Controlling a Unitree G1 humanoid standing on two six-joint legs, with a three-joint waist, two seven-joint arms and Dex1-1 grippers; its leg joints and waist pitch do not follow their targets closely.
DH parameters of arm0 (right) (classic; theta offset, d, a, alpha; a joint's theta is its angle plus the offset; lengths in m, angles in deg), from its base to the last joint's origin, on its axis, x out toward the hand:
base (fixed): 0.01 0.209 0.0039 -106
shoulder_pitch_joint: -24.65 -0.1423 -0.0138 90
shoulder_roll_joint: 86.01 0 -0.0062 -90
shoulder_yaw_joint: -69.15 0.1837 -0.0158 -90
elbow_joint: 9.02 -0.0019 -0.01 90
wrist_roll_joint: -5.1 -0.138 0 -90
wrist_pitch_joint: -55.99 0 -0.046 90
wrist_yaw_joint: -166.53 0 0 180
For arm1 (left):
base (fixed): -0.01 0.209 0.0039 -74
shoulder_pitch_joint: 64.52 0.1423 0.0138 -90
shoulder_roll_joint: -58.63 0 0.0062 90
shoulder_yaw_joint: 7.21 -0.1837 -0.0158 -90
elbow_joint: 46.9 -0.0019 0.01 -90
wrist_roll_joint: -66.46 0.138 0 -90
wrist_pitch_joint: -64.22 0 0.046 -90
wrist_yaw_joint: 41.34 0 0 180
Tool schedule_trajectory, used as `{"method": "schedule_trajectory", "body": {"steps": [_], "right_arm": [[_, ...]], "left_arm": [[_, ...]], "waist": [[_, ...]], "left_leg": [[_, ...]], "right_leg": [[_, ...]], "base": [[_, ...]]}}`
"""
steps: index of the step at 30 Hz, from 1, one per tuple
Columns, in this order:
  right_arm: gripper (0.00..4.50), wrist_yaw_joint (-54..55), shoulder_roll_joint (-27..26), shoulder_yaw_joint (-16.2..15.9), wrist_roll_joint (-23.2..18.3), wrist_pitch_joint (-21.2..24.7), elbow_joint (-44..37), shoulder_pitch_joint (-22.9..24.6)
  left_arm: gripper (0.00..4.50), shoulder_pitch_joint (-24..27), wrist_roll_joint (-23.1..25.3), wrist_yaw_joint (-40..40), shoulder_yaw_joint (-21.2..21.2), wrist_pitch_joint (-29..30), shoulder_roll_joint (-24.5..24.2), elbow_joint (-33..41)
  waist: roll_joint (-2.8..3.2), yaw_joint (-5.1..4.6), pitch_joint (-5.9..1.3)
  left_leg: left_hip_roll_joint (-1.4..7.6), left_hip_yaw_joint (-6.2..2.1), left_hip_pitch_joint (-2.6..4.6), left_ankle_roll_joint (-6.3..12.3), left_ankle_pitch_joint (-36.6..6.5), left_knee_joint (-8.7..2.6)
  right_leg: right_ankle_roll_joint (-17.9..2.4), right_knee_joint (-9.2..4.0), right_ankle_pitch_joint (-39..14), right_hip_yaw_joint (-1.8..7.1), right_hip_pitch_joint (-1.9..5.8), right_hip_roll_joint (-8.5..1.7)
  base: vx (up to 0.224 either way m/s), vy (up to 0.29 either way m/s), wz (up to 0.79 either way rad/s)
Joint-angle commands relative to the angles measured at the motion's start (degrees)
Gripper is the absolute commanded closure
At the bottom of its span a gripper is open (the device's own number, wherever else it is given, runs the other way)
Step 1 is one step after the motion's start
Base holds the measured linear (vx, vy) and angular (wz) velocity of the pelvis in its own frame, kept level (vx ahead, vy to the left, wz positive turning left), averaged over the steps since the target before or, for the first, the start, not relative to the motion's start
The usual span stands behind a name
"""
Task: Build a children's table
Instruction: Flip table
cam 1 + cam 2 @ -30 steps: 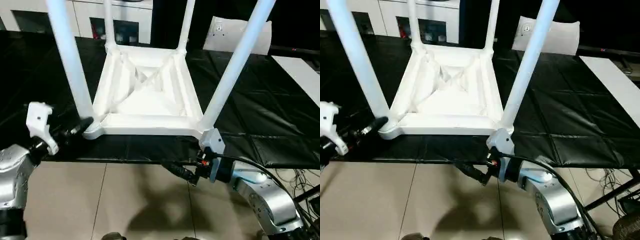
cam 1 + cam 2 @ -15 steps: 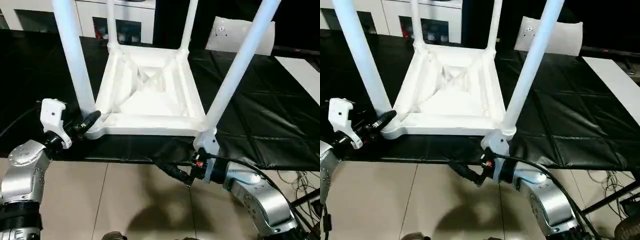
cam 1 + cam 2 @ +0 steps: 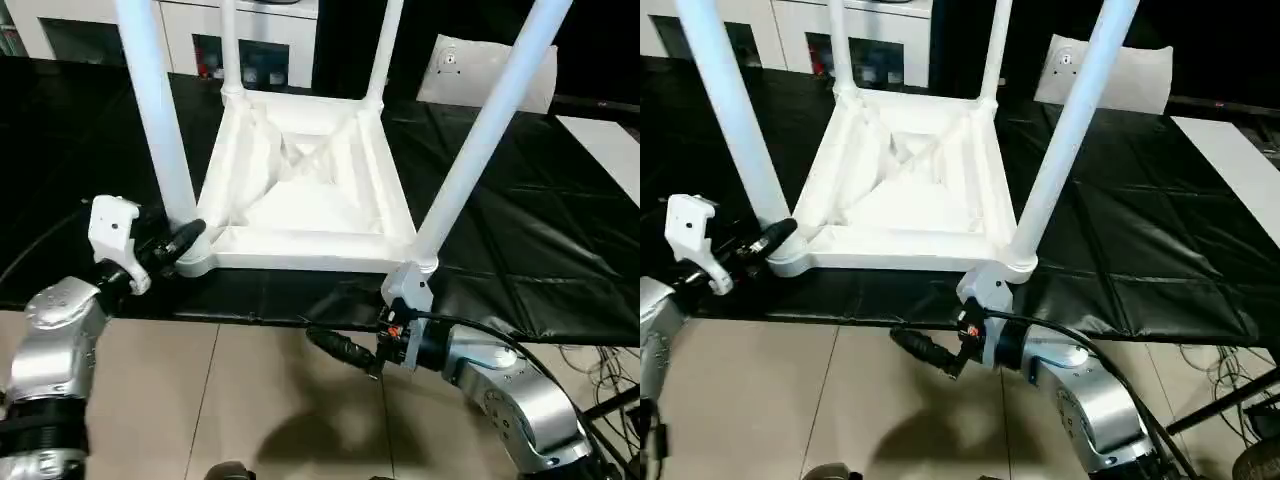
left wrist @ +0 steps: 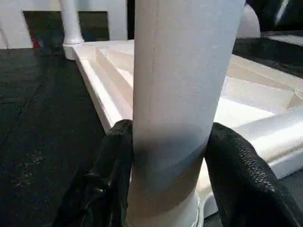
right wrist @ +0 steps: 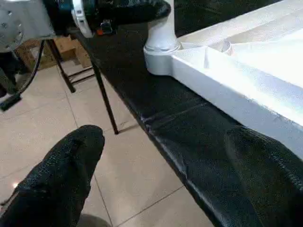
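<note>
The children's table (image 3: 300,200) lies upside down on a black mat, all four white legs standing up in its corner sockets. My left gripper (image 3: 185,240) is at the base of the near-left leg (image 3: 160,120). In the left wrist view its black fingers (image 4: 113,165) press against both sides of that leg (image 4: 180,94). My right gripper (image 3: 345,350) hangs open over the floor, just below the mat's front edge and the near-right leg (image 3: 480,140). Nothing sits between its spread fingers (image 5: 61,175).
The black mat (image 3: 540,250) covers a raised work table whose front edge runs between my arms, with beige floor tiles (image 3: 250,400) below. A white cabinet (image 3: 260,40) and a white cushion-like bag (image 3: 480,70) stand behind. A white board (image 3: 610,140) lies at the right.
My left gripper has moved in to the base of the near-left leg and its fingers have closed around it. The right gripper has drifted a little left, staying open.
</note>
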Motion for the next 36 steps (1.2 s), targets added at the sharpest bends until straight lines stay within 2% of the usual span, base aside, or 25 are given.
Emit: {"method": "schedule_trajectory", "body": {"steps": [1, 3, 4, 5, 7, 8, 9, 10, 12, 15, 16, 18, 19, 20, 21, 24, 29, 30, 31, 36], "right_arm": [[0.0, 2.8, -0.9, 1.7, 0.2, 1.2, -0.3, -0.6], [0.0, 5.4, -2.2, 2.8, 0.4, 1.7, 0.5, -0.6], [0.0, 7.7, -3.4, 3.8, 0.4, 2.3, 1.1, -0.6], [0.0, 8.0, -3.6, 3.9, 0.4, 2.4, 1.2, -0.6], [0.0, 10.4, -4.9, 5.0, 0.4, 3.2, 1.8, -0.6], [0.0, 11.5, -5.6, 5.4, 0.4, 3.5, 2.1, -0.7], [0.0, 13.3, -6.4, 6.0, 0.7, 3.5, 2.6, -0.8], [0.0, 16.4, -8.0, 7.2, 1.0, 3.9, 3.6, -1.2], [0.0, 19.1, -9.6, 8.7, 0.8, 4.5, 4.6, -1.6], [0.0, 22.1, -11.7, 11.3, -0.8, 5.8, 5.3, -2.2], [0.0, 22.8, -12.3, 12.1, -1.4, 6.0, 5.6, -2.3], [0.0, 23.8, -13.0, 13.6, -2.0, 5.6, 6.3, -2.8], [0.0, 24.5, -13.9, 15.4, -3.6, 5.5, 7.1, -3.6], [0.0, 24.6, -14.0, 15.5, -3.7, 5.5, 7.1, -3.6], [0.0, 26.4, -15.5, 18.1, -5.3, 4.9, 9.1, -5.1], [0.0, 27.4, -17.1, 20.6, -6.7, 3.2, 12.3, -7.4], [0.0, 27.3, -20.0, 24.4, -10.1, -0.3, 19.2, -12.6], [0.0, 26.9, -20.6, 25.3, -11.2, -1.2, 20.8, -14.0], [0.0, 26.7, -21.0, 25.9, -11.7, -2.1, 22.5, -15.2], [0.0, 25.2, -23.3, 30.0, -15.1, -5.6, 32.0, -22.3]], "left_arm": [[2.52, -0.2, -2.7, -2.6, -0.8, 3.5, 3.0, 2.2], [2.52, 0.5, -4.3, -4.7, -0.2, 5.5, 4.8, 4.4], [2.52, 1.9, -6.6, -7.3, 0.0, 8.1, 7.7, 7.9], [2.52, 2.1, -6.9, -7.7, 0.0, 8.4, 8.0, 8.3], [2.52, 3.6, -9.5, -10.4, 0.0, 10.8, 11.6, 12.0], [2.52, 4.3, -10.7, -11.2, -0.2, 11.4, 13.2, 13.4], [2.52, 5.2, -11.8, -11.7, -0.5, 12.2, 14.9, 14.8], [2.52, 6.1, -12.4, -13.5, -0.5, 12.6, 17.6, 16.0], [2.52, 6.7, -12.6, -14.7, -0.6, 12.7, 19.7, 16.6], [2.51, 6.7, -14.1, -17.6, 0.5, 13.5, 23.0, 17.6], [2.51, 6.6, -14.6, -18.5, 1.0, 13.6, 24.0, 18.0], [2.51, 6.8, -14.5, -19.4, 1.2, 14.4, 24.8, 18.7], [2.51, 7.2, -14.4, -20.0, 1.0, 15.3, 25.5, 19.4], [2.51, 7.2, -14.4, -20.1, 1.0, 15.3, 25.6, 19.5], [2.51, 7.8, -14.7, -20.4, 0.9, 16.1, 26.5, 20.1], [2.51, 8.4, -15.2, -20.6, 0.3, 16.8, 27.3, 20.7], [2.51, 9.6, -16.2, -19.9, -1.7, 18.9, 27.8, 22.5], [2.51, 9.7, -16.2, -19.7, -2.0, 19.3, 27.7, 22.7], [2.51, 9.7, -16.1, -19.7, -2.2, 19.4, 27.7, 22.7], [2.51, 9.9, -15.9, -19.1, -2.9, 20.6, 27.4, 23.5]], "waist": [[1.73, -0.37, -3.32], [1.63, -0.24, -3.23], [1.52, -0.24, -3.18], [1.45, -0.29, -3.21], [1.38, -0.5, -3.25], [1.16, -0.64, -3.18], [1.14, -0.58, -3.3], [1.02, -0.62, -3.33], [0.89, -0.62, -3.44], [1.08, -0.57, -3.46], [0.8, -0.58, -3.48], [0.91, -0.69, -3.54], [0.84, -0.76, -3.55], [0.85, -0.81, -3.73], [0.93, -0.9, -3.87], [0.87, -1.28, -3.92], [0.88, -1.46, -3.79], [1.09, -1.58, -3.7], [0.92, -1.6, -3.7], [1.16, -1.62, -3.77]], "left_leg": [[3.61, -1.24, 0.93, -3.65, -17.2, -5.67], [3.54, -1.31, 0.84, -3.71, -17.7, -5.68], [3.51, -1.32, 0.76, -3.69, -17.8, -5.72], [3.66, -1.46, 0.49, -3.95, -17.4, -5.72], [3.62, -1.36, 0.57, -3.67, -16.9, -5.64], [3.58, -1.32, 0.25, -3.35, -16.2, -5.67], [3.55, -1.23, 0.37, -3.24, -15.8, -5.56], [3.34, -1.13, 0.16, -2.6, -14.4, -5.43], [3.19, -0.93, 0.06, -1.84, -12.2, -5.23], [3.12, -0.89, -0.06, -1.33, -10.7, -5.18], [3.16, -0.88, -0.04, -1.14, -10.4, -5.15], [3.16, -0.87, -0.1, -1.0, -10.1, -5.09], [3.13, -0.81, -0.12, -0.88, -9.9, -5.06], [3.13, -0.8, -0.16, -0.62, -8.8, -4.91], [3.09, -0.75, -0.27, -0.3, -7.2, -4.77], [2.91, -0.55, -0.36, 0.67, -5.7, -4.5], [2.98, -0.51, -0.24, 0.66, -7.1, -4.53], [2.98, -0.49, -0.15, 0.37, -8.2, -4.6], [3.01, -0.44, -0.09, 0.32, -8.5, -4.58], [2.97, -0.43, -0.11, -0.28, -8.4, -4.55]], "right_leg": [[-10.8, -3.39, -12.1, 3.13, 1.46, -3.75], [-10.7, -3.6, -13.2, 3.06, 1.44, -3.75], [-10.4, -3.78, -14.2, 3.09, 1.47, -3.79], [-10.7, -3.58, -14.2, 3.06, 1.68, -4.03], [-10.4, -3.68, -14.1, 3.11, 1.6, -3.81], [-10.4, -3.78, -14.0, 3.1, 1.72, -3.79], [-10.3, -3.8, -13.8, 3.12, 1.7, -3.81], [-10.1, -3.82, -13.2, 3.13, 1.77, -3.68], [-9.8, -3.8, -12.2, 3.17, 1.84, -3.54], [-9.5, -3.68, -11.6, 3.15, 1.9, -3.46], [-9.2, -3.66, -11.9, 3.09, 1.89, -3.49], [-8.5, -3.7, -11.4, 3.06, 1.85, -3.36], [-8.4, -3.7, -11.1, 3.07, 1.79, -3.28], [-8.7, -3.46, -9.4, 3.05, 1.85, -3.32], [-9.0, -3.21, -7.0, 3.01, 1.86, -3.21], [-9.7, -2.98, -4.8, 2.95, 1.88, -3.06], [-9.3, -3.2, -7.6, 2.96, 1.75, -3.12], [-9.3, -3.34, -9.1, 2.95, 1.57, -3.06], [-9.3, -3.35, -9.2, 2.98, 1.53, -3.05], [-9.4, -3.16, -8.5, 2.94, 1.58, -3.02]], "base": [[0.0, 0.0, 0.0], [0.0, 0.0, 0.0], [0.0, 0.0, 0.0], [0.0, 0.0, 0.0], [0.0, 0.0, 0.0], [0.0, 0.0, 0.0], [0.0, 0.0, 0.0], [0.0, 0.0, 0.0], [0.0, 0.0, 0.0], [0.0, 0.0, 0.0], [0.0, 0.0, 0.0], [0.0, 0.0, 0.0], [0.0, 0.0, 0.0], [0.0, 0.0, 0.0], [0.0, 0.0, 0.0], [0.0, 0.0, 0.0], [0.0, 0.0, 0.0], [0.0, 0.0, 0.0], [0.0, 0.0, 0.0], [0.0, 0.0, 0.0]]}}
